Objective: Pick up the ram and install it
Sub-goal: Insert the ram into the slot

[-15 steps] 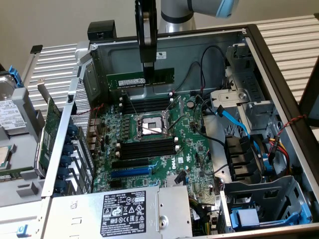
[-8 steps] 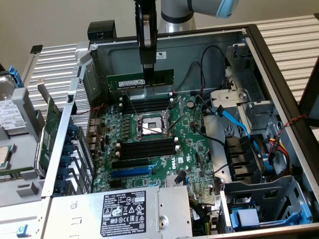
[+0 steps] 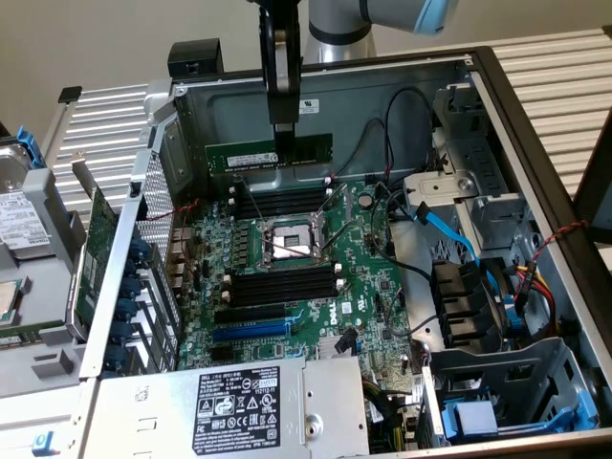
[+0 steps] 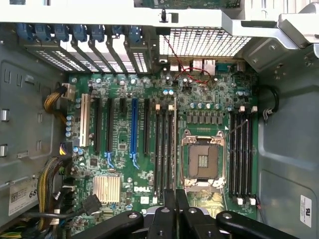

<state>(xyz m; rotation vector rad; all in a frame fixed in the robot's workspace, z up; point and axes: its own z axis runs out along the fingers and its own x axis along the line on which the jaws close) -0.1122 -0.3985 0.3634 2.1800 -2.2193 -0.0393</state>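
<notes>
Open computer case (image 3: pixel 239 110) — tool (image 3: pixel 284 142) clamped on ram (image 3: pixel 239 156), above motherboard slots (image 3: pixel 282 202).

I see the ram (image 3: pixel 244 155) as a matt green board with a pale paper label. The end effector (image 3: pixel 284 151) is black and smooth with a slight gloss; I can't tell whether it is metal or plastic. The computer case (image 3: pixel 382 86) is bare grey sheet metal with a dull sheen. The motherboard (image 3: pixel 368 287) is lacquered green and faintly glossy, and its slots (image 3: pixel 282 285) are black plastic. The power supply (image 3: pixel 143 402) is pale metal. The heat sink (image 4: pixel 107 189) is finned bare metal.
</notes>
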